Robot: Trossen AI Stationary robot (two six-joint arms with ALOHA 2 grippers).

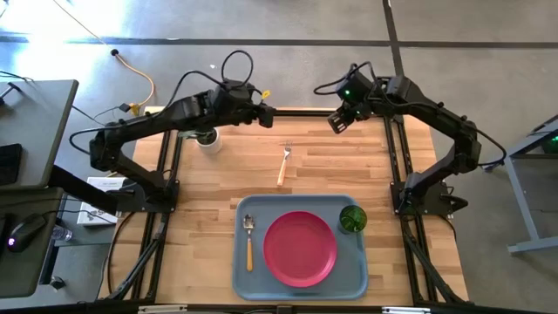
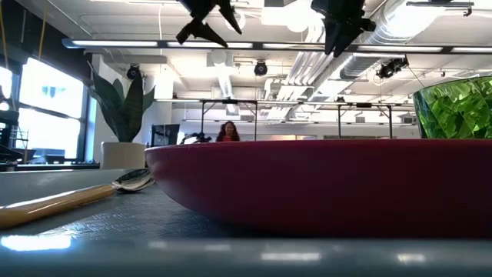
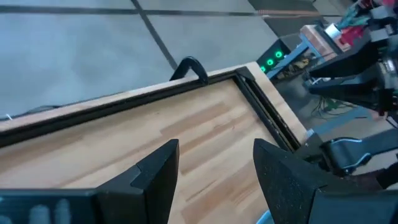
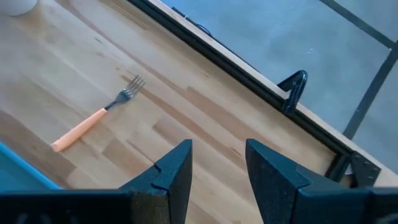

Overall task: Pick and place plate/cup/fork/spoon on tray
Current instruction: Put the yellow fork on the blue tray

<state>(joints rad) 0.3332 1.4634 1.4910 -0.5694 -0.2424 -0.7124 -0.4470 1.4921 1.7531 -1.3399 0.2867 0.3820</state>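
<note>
One fork (image 4: 98, 116) off tray (image 1: 244, 270) — apparently.

Plate (image 1: 300, 248), spoon (image 1: 249, 240), cup (image 1: 352, 218) on tray (image 1: 253, 283), fork (image 1: 284, 163) on table (image 1: 331, 166)

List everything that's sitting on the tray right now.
On the tray lie the plate in the middle, the spoon along one side and the cup in a far corner. The plate hides the tray floor beneath it. The fork lies on the table.

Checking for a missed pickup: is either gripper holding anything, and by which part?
Nothing is held. Left gripper and right gripper are open and empty; the fork lies on the table.
</note>
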